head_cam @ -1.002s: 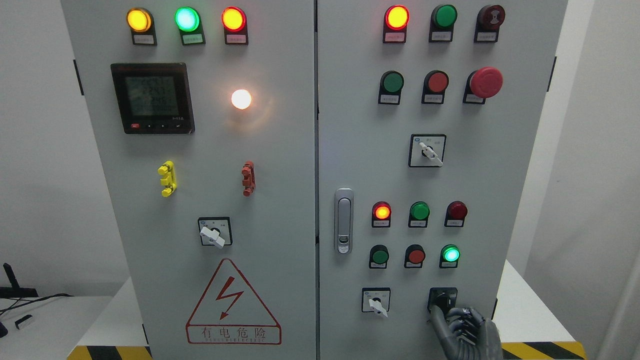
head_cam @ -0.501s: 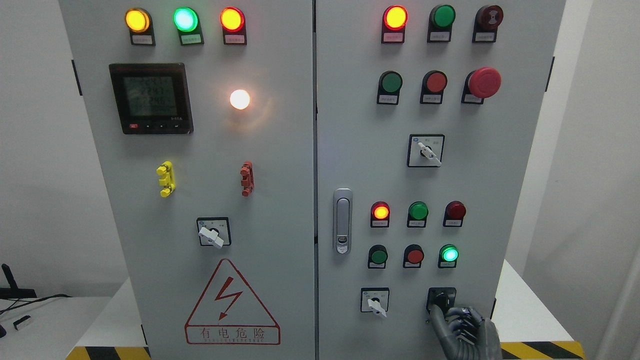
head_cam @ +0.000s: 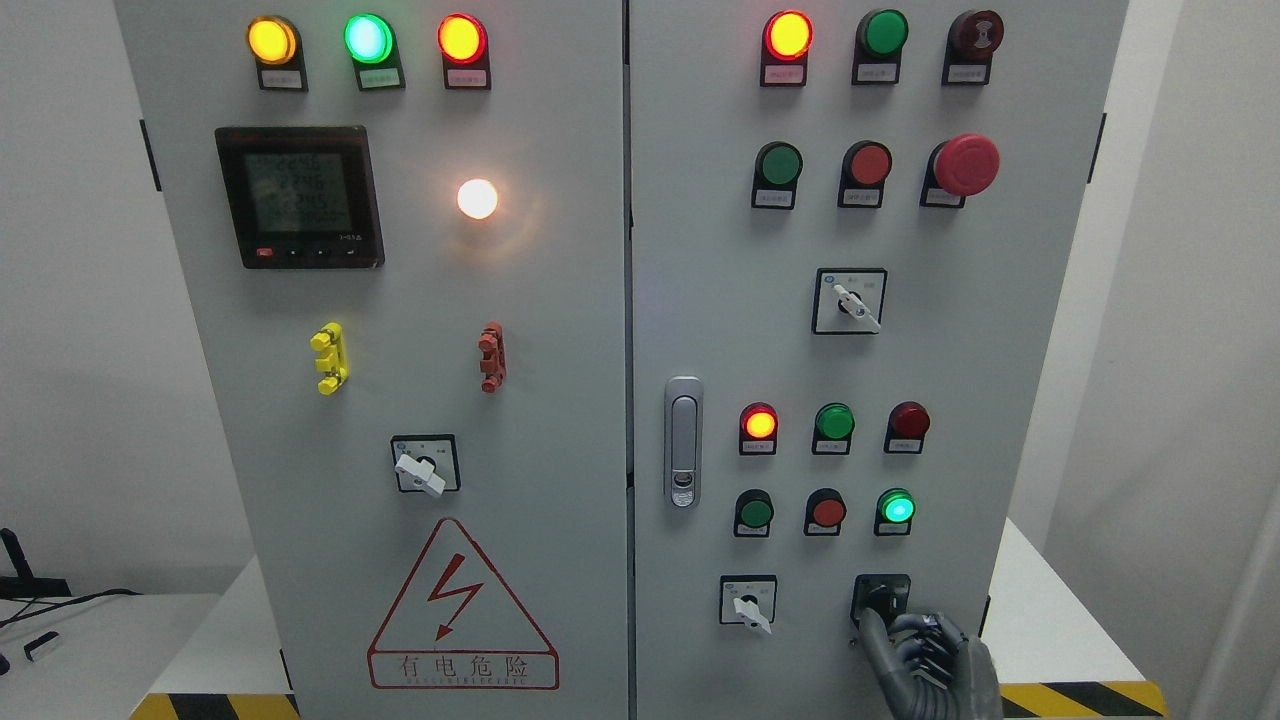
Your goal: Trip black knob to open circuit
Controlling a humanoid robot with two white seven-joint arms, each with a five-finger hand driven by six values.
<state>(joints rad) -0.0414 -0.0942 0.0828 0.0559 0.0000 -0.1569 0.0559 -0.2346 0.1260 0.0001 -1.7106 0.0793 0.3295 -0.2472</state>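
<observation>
Little has moved since a second ago: the whole scene sits a touch further left, while the right hand (head_cam: 925,655) stays low at the grey metal cabinet (head_cam: 560,330). Its dark, ribbed fingers are curled, one finger (head_cam: 872,635) stretched up to touch the black knob (head_cam: 882,598) in its square black plate, right of a white-handled selector switch (head_cam: 748,604). Whether the hand actually grips the knob is hard to judge.
</observation>
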